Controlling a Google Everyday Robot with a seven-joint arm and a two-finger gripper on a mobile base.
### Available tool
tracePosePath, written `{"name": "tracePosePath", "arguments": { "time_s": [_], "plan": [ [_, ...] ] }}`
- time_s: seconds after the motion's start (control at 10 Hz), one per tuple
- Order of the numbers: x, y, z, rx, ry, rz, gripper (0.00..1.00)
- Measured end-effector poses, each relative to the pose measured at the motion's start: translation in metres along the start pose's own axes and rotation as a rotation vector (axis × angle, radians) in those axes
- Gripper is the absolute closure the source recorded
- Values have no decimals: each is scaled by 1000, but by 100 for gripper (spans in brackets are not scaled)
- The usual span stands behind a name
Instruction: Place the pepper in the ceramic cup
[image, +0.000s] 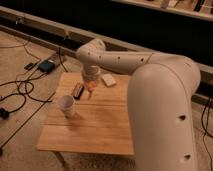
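One camera view took in the whole scene, and the ceramic cup (66, 105) served as the fixed mark: it stood upright on the wooden table (100, 132), near the table's picture-left edge. The gripper (90, 86) hung up and to the picture-right of the cup, near it but apart from it, above the table's far half. Its fingers were drawn in on the pepper (90, 87), which showed as a small orange-red shape at the gripper's tip, clear of the cup and not over its mouth. A flat dark rectangular object (77, 90) lay on the table just beyond the cup, between the cup and the gripper. Farther from the cup, past the gripper, a small pale block (108, 80) lay near the table's far edge. The white arm (160, 100) swept in from the cup's picture-right, filling the foreground. On the floor, beyond the table to the cup's picture-left, black cables (20, 92) ran to a small teal box (47, 65).
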Motion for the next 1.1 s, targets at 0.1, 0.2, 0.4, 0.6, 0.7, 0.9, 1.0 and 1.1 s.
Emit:
{"name": "tracePosePath", "arguments": {
  "time_s": [0.1,0.2,0.4,0.6,0.7,0.9,1.0,1.1],
  "plan": [
    [9,16,2,-18,1,-41,100],
    [16,28,3,-32,1,-72,100],
    [27,58,2,-63,-17,-139,100],
    [28,79,-6,-78,-52,-180,100],
    [28,87,-8,-81,-66,-193,100],
    [28,104,-10,-88,-95,-222,100],
    [27,111,-10,-93,-109,-236,100],
    [26,119,-9,-98,-122,-247,100]
  ]
}}
